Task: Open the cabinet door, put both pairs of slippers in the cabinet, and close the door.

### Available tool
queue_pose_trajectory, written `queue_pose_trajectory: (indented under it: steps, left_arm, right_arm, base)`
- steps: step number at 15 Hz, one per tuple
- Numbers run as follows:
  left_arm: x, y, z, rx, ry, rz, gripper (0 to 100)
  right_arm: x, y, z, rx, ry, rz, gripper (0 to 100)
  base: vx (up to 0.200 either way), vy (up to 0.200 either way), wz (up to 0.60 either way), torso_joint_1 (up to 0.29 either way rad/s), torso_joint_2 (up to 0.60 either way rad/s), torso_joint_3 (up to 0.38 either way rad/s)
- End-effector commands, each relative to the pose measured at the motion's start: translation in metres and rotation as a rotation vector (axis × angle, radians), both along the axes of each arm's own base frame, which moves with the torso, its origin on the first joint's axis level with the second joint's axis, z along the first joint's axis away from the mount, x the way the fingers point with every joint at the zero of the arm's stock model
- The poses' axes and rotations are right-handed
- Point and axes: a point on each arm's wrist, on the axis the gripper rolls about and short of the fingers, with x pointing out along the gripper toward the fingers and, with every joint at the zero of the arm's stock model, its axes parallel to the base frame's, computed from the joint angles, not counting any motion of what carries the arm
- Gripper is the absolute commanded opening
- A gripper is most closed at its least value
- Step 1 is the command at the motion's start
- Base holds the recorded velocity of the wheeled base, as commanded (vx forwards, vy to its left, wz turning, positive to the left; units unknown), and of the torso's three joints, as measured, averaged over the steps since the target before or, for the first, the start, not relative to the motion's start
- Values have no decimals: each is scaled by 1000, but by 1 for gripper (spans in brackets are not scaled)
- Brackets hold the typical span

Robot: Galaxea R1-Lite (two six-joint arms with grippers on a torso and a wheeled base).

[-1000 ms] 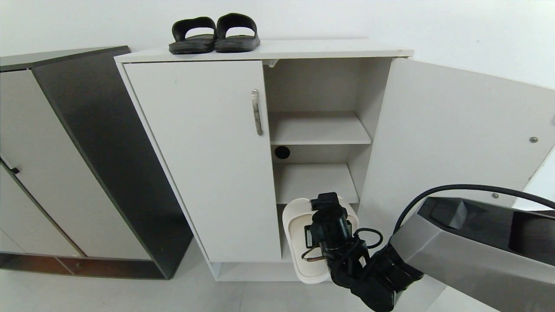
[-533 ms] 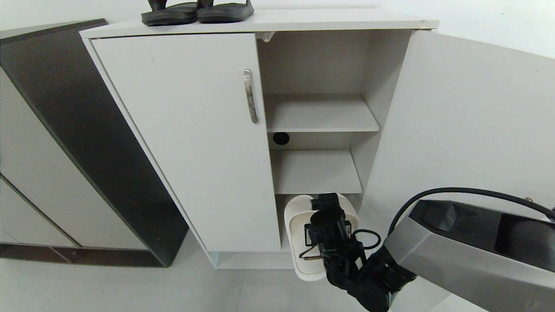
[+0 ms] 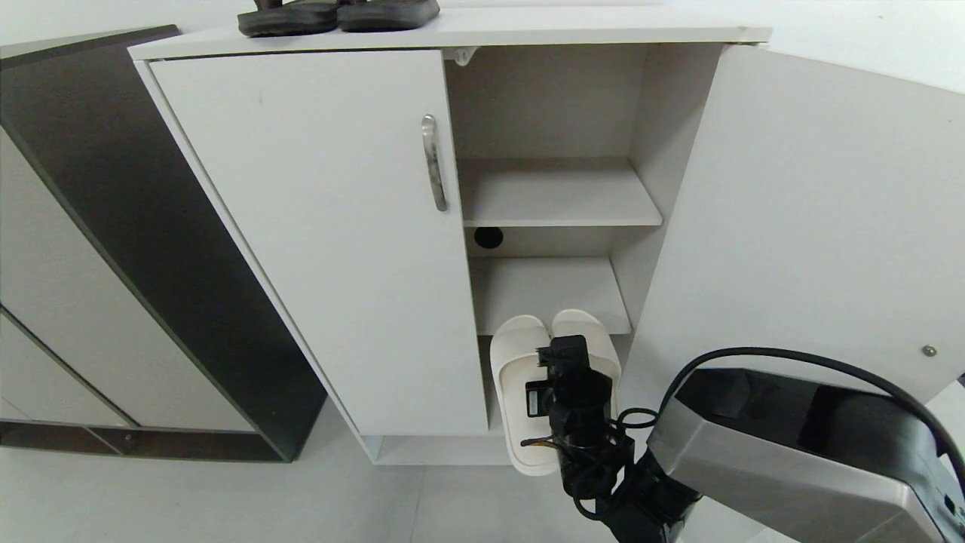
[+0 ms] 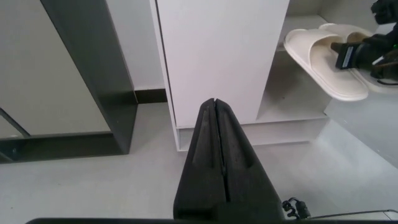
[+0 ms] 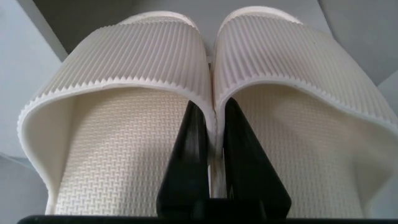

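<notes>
Since 0.5 s ago: right hand (image 5: 210, 134) has carried the pair of cream ribbed foam slippers (image 3: 520, 392) toes-first toward the white laminate cabinet (image 3: 301, 226), bottom bay at 6 o'clock. It is clamped on their touching inner walls. Judged light, soft, compressible; ribbing aids grip. The left hand (image 4: 214, 124) is closed, empty. Other pair, black rubber slippers (image 3: 339, 13), sits on top at 11 o'clock

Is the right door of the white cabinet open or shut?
Open: the right door is swung outward, so the shelves behind it show.
</notes>
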Motion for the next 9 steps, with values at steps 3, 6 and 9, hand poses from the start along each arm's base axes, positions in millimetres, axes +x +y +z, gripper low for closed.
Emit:
queue_pose_trajectory:
  steps: [3, 6, 9]
  left_arm:
    - [0, 0, 0, 1, 1, 0, 0]
    - [0, 0, 0, 1, 1, 0, 0]
    - [0, 0, 0, 1, 1, 0, 0]
  right_arm:
    - [3, -1, -8, -7, 7, -5, 0]
    - [8, -3, -6, 2, -1, -15, 0]
    - [8, -3, -6, 2, -1, -15, 0]
  base:
    - [67, 0, 0, 1, 1, -1]
    - [200, 0, 0, -4, 2, 4]
    - [200, 0, 0, 9, 4, -2]
